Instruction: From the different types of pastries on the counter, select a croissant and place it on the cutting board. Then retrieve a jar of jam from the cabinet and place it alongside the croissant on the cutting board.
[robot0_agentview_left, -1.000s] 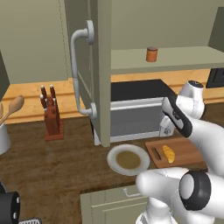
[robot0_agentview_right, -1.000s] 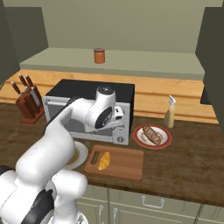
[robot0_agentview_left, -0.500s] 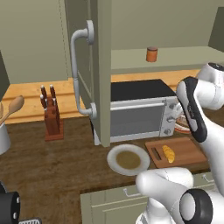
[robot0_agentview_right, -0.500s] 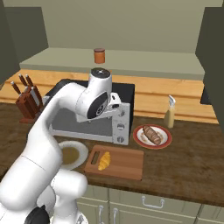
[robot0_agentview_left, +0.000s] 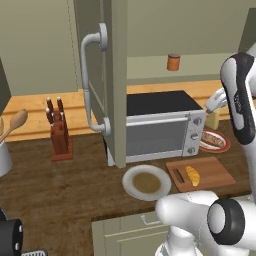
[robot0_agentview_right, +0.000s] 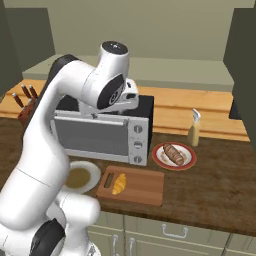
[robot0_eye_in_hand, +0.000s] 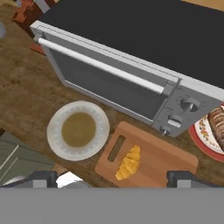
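The golden croissant (robot0_agentview_left: 192, 175) (robot0_agentview_right: 119, 183) (robot0_eye_in_hand: 129, 162) lies on the reddish-brown cutting board (robot0_agentview_left: 215, 172) (robot0_agentview_right: 145, 187) (robot0_eye_in_hand: 164, 159), next to its slot handle. My gripper (robot0_agentview_left: 216, 102) (robot0_agentview_right: 120, 106) (robot0_eye_in_hand: 113, 179) hangs open and empty in front of the toaster oven, well above the board. The orange-brown jar of jam (robot0_agentview_left: 173, 62) stands on the pale shelf of the open cabinet (robot0_agentview_left: 114, 75), up and to the left of my hand. A brownish pastry rests on the red-rimmed plate (robot0_agentview_left: 215, 141) (robot0_agentview_right: 174, 155) (robot0_eye_in_hand: 210, 138) on the dark counter (robot0_agentview_left: 75, 190).
A silver toaster oven (robot0_agentview_left: 160, 125) (robot0_agentview_right: 105, 132) (robot0_eye_in_hand: 122, 70) stands behind the board. A round grey plate (robot0_agentview_left: 147, 182) (robot0_agentview_right: 80, 176) (robot0_eye_in_hand: 78, 130) lies left of the board. The open cabinet door's bar handle (robot0_agentview_left: 92, 85) juts out. A knife block (robot0_agentview_left: 59, 135) and a pale bottle (robot0_agentview_right: 193, 129) stand further off.
My arm has swung up, lifting the open gripper higher in front of the toaster oven. The croissant has stayed on the board.
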